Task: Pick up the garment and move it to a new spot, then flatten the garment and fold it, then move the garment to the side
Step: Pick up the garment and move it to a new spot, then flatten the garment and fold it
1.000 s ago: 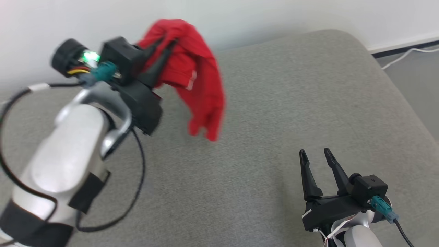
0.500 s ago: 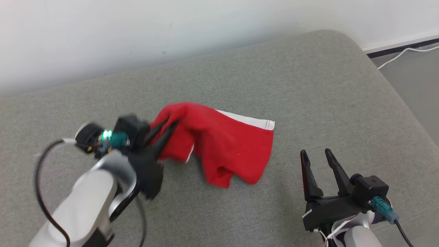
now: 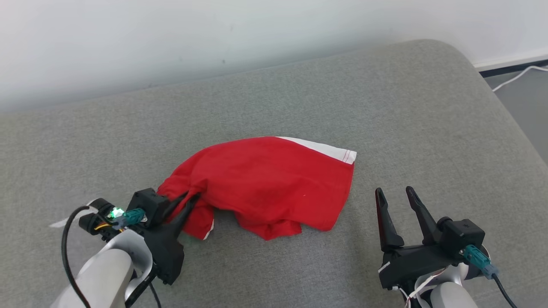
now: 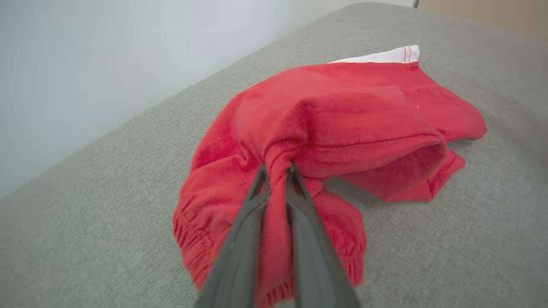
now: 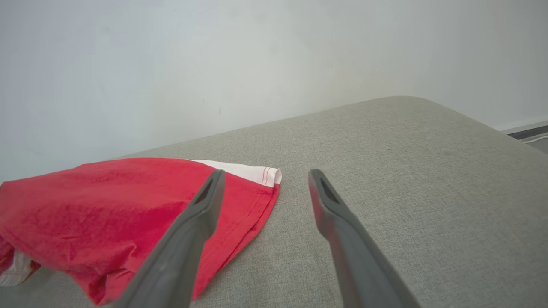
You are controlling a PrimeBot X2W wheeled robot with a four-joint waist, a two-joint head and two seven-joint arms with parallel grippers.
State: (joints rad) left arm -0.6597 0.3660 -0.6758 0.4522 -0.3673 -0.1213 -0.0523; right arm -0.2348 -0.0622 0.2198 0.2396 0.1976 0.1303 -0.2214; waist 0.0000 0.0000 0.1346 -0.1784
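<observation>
Right gripper point(image 3: 393, 189) is hovering nearest, fingers spread, gripping nothing. Left gripper point(image 3: 192, 197) is pinching a bunched fold of the red garment point(image 3: 274, 184), its tips buried in cloth. The garment is lying crumpled on the grey cushion point(image 3: 385, 107), its folded-under parts hidden and a white edge peeking out at the far corner.

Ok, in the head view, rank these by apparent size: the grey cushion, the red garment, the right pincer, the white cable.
1. grey cushion
2. red garment
3. right pincer, open; it sits nearer the camera, so its look is inflated
4. white cable, a thin stretch at the right edge
</observation>
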